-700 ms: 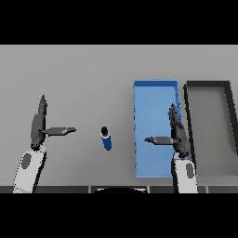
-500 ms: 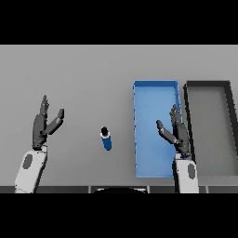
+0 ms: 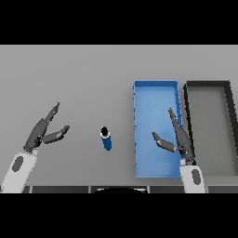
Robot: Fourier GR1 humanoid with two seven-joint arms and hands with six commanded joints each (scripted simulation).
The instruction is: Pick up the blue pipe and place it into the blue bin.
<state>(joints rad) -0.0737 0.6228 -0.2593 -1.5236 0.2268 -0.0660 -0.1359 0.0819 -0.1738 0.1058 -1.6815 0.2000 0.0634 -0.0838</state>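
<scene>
The blue pipe [image 3: 107,138] is a short blue cylinder with a dark top end, standing on the grey table just left of the blue bin [image 3: 141,128]. My right hand [image 3: 178,139] hovers over the bin's near right part, fingers straight and thumb spread, holding nothing. At the left, my left hand [image 3: 42,132] is open too, about a hand's width left of the pipe and not touching it.
A dark grey bin [image 3: 229,125] stands directly right of the blue bin, their long sides almost touching. Grey table surface stretches behind and to the left of the pipe.
Both thumbs have swung in from pointing sideways to a closer, angled spread. The left hand has tilted a little to the right. The pipe has not moved.
</scene>
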